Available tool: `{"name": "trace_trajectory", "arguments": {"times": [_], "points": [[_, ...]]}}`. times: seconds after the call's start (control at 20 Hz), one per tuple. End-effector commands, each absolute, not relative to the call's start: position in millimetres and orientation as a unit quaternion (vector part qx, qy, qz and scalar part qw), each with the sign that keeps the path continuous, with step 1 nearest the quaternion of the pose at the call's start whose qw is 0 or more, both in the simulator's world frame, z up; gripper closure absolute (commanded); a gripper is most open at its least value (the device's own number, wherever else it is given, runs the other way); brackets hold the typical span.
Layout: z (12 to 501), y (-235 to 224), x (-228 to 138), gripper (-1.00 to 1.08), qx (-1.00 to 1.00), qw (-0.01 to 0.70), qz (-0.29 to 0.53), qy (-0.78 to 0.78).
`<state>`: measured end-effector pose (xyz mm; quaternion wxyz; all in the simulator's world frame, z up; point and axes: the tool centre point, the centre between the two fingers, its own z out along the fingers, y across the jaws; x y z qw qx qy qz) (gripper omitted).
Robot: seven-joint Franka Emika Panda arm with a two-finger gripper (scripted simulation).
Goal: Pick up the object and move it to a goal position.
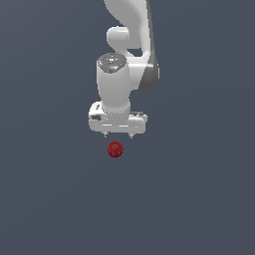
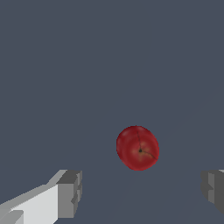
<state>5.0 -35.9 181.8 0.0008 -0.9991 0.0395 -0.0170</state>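
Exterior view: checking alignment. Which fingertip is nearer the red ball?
The fingertip on the exterior view's left; the red ball sits below the open jaws, off-centre toward it, farther from the other fingertip.

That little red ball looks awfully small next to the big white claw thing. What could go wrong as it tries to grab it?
The ball is round and much narrower than the open tool, so closing fingers could nudge it and set it rolling. In the wrist view it sits close to the middle of the gap between the fingers, but one finger might still touch first and push it away.
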Motion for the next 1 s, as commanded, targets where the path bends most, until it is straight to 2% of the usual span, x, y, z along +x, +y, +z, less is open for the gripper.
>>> {"name": "trace_trajectory", "arguments": {"times": [0.0,0.5,0.95], "points": [[182,-36,5,-0.92,-0.999,0.001,-0.017,0.039],[188,-54,4,-0.92,-0.997,0.005,-0.027,0.076],[180,-54,4,-0.92,-0.999,0.003,-0.024,0.047]]}}
